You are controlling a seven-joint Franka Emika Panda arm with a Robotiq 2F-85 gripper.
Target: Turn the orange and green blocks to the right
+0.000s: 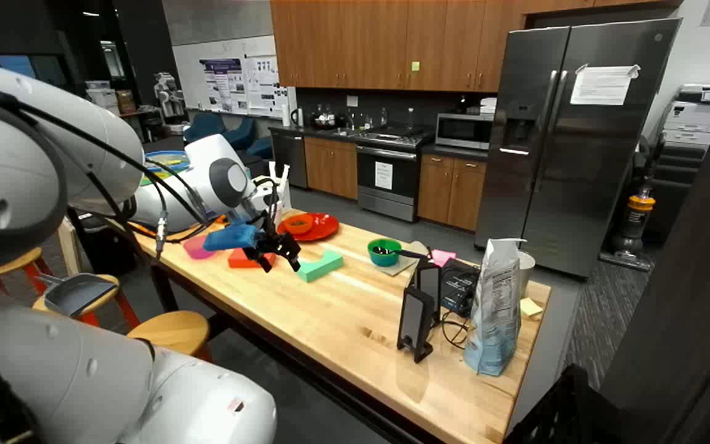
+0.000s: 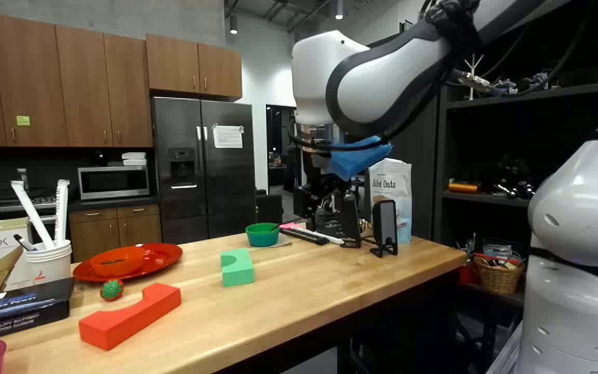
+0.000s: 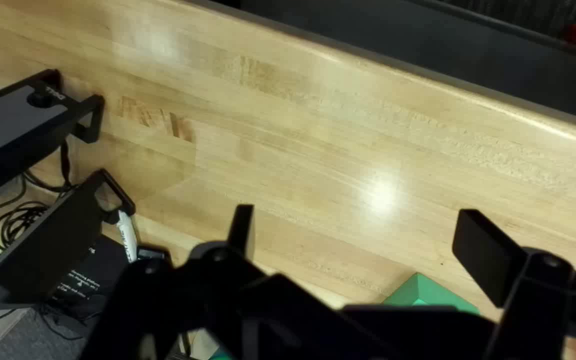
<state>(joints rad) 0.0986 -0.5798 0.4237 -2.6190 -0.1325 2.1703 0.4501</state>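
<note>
My gripper (image 3: 360, 230) hangs above the table (image 3: 318, 150), fingers (image 3: 485, 255) spread wide, nothing between them. The green block (image 2: 241, 267) lies on the wood, low in the wrist view and partly hidden by the gripper; if I descend on that view alone, a fingertip could land on it, and a grip at its notch could slip. In an exterior view its long axis runs near to far, notch toward the plate (image 2: 165, 255). The orange block (image 2: 134, 317), farther out, runs near left to far right, notch likewise plateward.
</note>
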